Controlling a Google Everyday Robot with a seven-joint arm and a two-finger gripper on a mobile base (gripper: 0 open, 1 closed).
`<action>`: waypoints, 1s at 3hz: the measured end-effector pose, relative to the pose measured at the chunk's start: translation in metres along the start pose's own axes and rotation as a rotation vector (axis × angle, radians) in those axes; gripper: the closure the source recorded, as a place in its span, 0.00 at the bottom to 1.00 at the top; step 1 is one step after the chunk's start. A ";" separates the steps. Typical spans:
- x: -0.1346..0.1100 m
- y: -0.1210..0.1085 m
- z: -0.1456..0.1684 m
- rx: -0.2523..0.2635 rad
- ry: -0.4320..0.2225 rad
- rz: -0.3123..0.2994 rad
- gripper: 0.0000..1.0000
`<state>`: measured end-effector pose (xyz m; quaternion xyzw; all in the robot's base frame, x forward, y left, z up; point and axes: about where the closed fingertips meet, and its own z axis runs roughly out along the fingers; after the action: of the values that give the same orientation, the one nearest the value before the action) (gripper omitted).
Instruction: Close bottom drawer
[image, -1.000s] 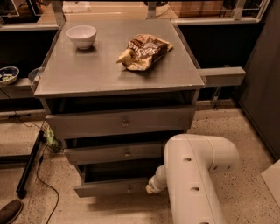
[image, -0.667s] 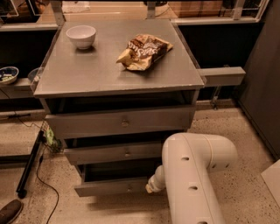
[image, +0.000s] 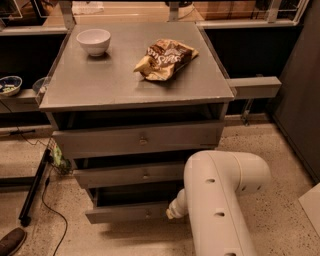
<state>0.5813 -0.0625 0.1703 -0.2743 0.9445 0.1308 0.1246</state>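
Tool at the right end of the bottom drawer front; push axis runs straight back into the bench.

Nearest, the white arm (image: 220, 200) fills the lower right. Its tip, the tool (image: 173, 210), sits against or just beside the right end of the bottom drawer (image: 125, 214) front (contact not certain, and I can't tell how open the tool is or whether it holds anything). The drawer sticks out toward the camera, proud of the middle drawer (image: 130, 175), with a dark gap showing inside. Its front runs left-right, so travel is perpendicular, away from the camera. The drawer lies left of and beyond the tool, so a push would land right of the knob (image: 148, 215), and I'd expect some racking risk. Further back: top drawer (image: 137, 140), then bowl (image: 93, 41) and snack bag (image: 166, 59) on the bench (image: 100, 85), well apart from the tool.
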 end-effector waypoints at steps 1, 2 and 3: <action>-0.008 0.000 -0.002 0.006 -0.016 -0.007 1.00; -0.017 -0.001 -0.004 0.012 -0.033 -0.014 1.00; -0.026 0.000 -0.006 0.016 -0.050 -0.022 1.00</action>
<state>0.6022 -0.0520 0.1841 -0.2805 0.9390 0.1286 0.1519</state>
